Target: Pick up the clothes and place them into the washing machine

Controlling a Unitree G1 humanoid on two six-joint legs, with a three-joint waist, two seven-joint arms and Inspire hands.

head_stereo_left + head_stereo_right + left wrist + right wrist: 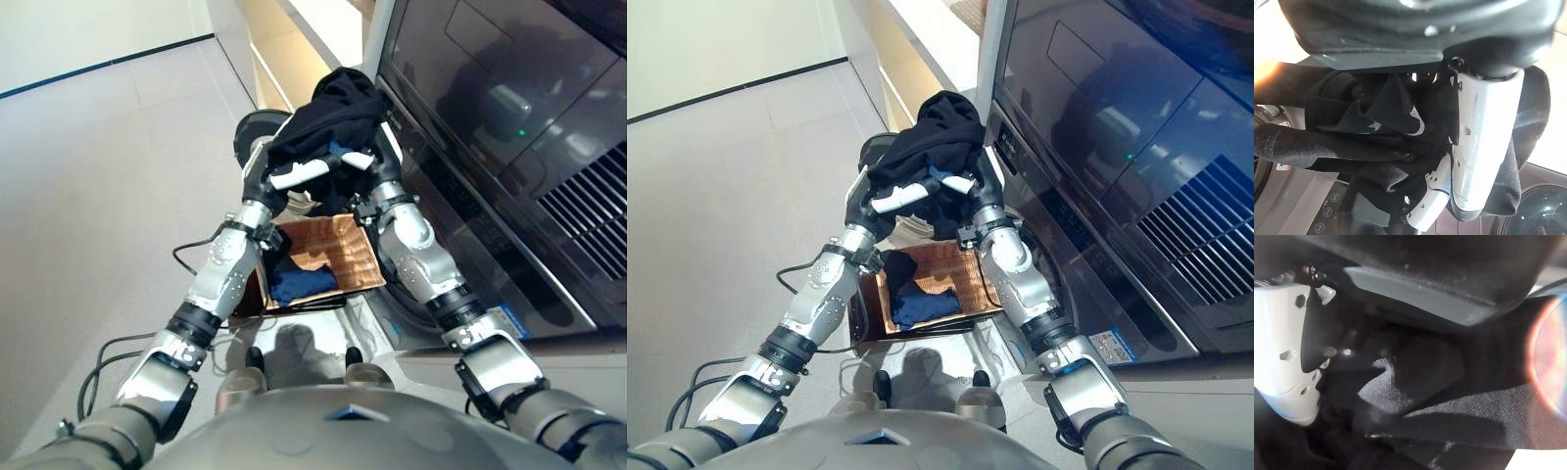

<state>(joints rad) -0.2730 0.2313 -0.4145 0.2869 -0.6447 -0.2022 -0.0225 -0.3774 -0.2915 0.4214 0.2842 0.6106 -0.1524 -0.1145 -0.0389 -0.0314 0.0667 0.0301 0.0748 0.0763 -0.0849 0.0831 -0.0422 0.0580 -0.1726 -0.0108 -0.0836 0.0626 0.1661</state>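
A black garment is held bunched between the left robot hand and right robot hand, the right curled into it and the left spread open, above the wicker basket beside the washing machine. Trailing folds could be snagged on the door rim, or dropped back.

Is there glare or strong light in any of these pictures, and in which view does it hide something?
Right wrist view: a bright flare at one edge washes over the black garment. Left wrist view: overexposed light behind the garment bleaches the background. Eye views: even light, with soft reflections on the dark washing machine; the basket and both hands, left and right, show clearly.
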